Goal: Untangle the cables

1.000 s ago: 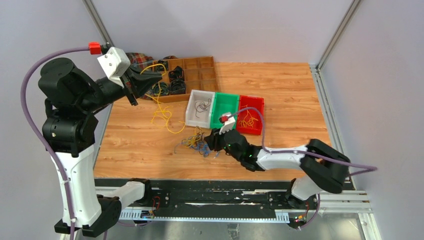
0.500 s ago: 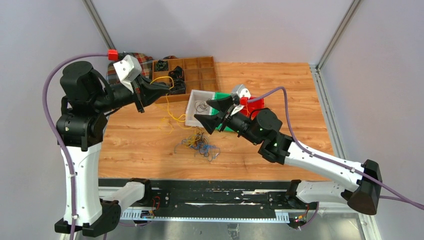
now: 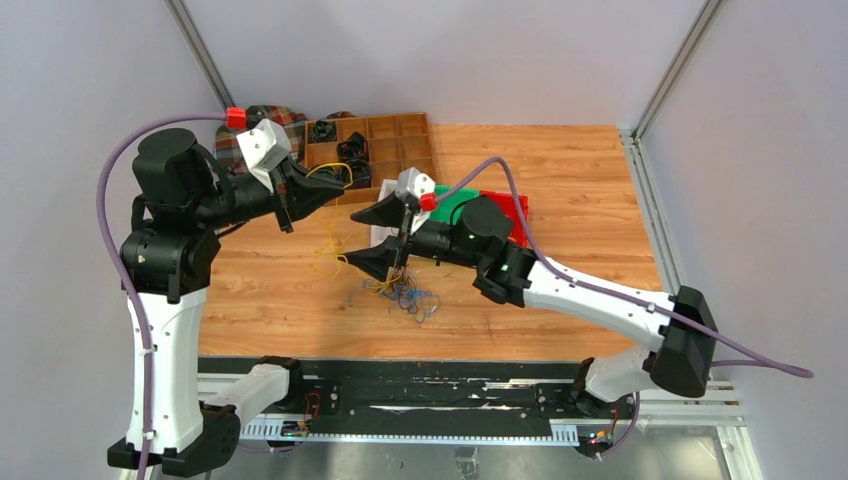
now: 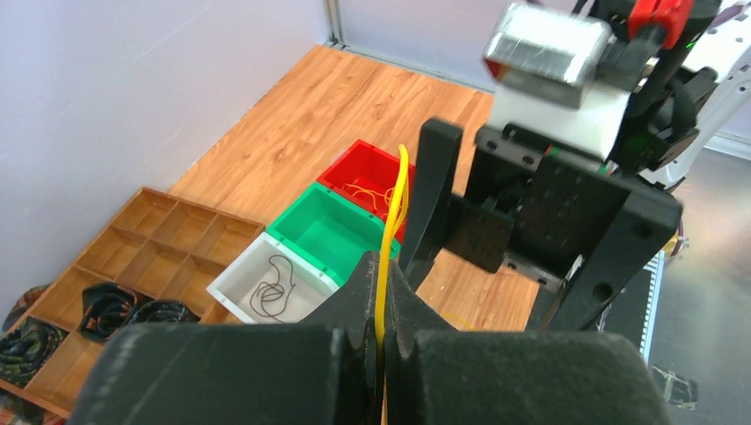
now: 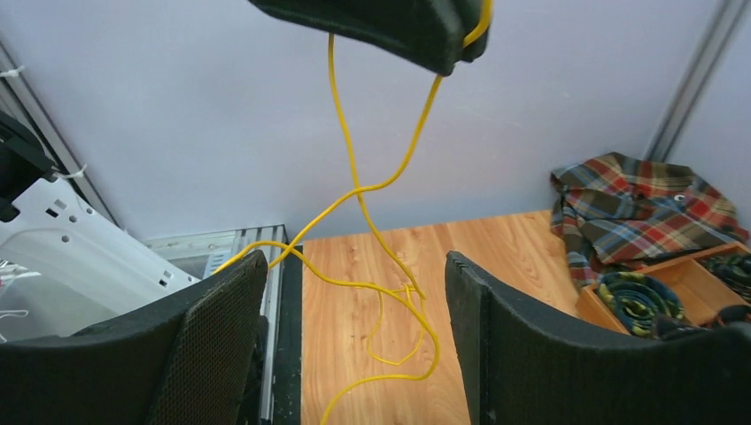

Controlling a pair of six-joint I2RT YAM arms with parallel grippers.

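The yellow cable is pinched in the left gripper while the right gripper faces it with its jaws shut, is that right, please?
Not quite: the right gripper faces it with its jaws open, as the right wrist view shows. The yellow cable is indeed pinched in the left gripper.

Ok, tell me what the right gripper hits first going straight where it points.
Probably the yellow cable hanging from the left gripper: the right wrist view shows it dangling straight ahead, framed by the open fingers of the right gripper. Depth is uncertain; past it stands the wall.
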